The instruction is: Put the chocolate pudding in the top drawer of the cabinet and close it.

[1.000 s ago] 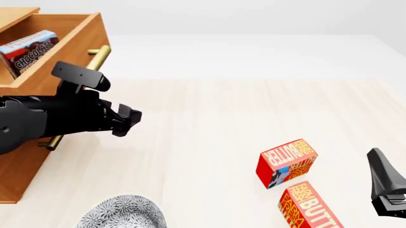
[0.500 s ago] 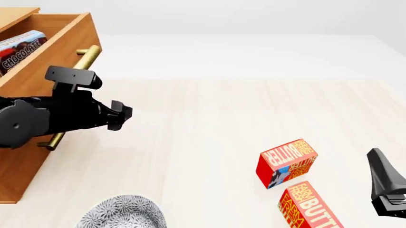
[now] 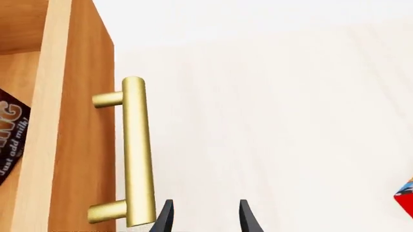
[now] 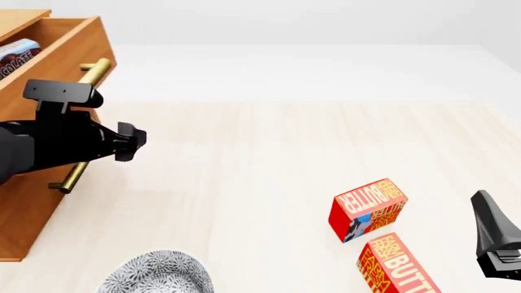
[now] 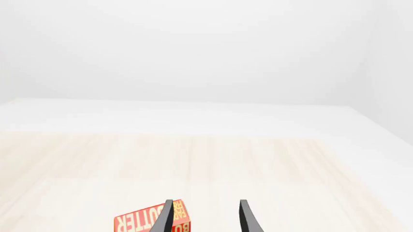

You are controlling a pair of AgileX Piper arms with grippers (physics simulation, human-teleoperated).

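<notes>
**Drawer still open, pudding already inside**

The chocolate pudding [image 4: 16,55] lies inside the top drawer [image 4: 61,64] of the cabinet [image 4: 33,201], only its lettered face showing above the drawer's front board. With the box stowed, what remains to handle is the drawer itself: stiff wood that likely slides on rails and looks heavy next to any box here, so a steady push should serve better than a pinch.

The brass handle [image 3: 137,154] stands off the drawer front on two short posts. It looks smooth and round, likely slippery to grip, yet rigid enough to take a shove. The flat board beside the handle seems the safer contact.

The left gripper [image 3: 205,220] sits just beside the handle's lower end, on the side away from the drawer front, jaws parted and holding nothing. The right gripper [image 5: 205,217] is well apart from the cabinet, jaws likewise parted and empty, with a butter box [image 5: 152,220] beyond its fingertips.
</notes>
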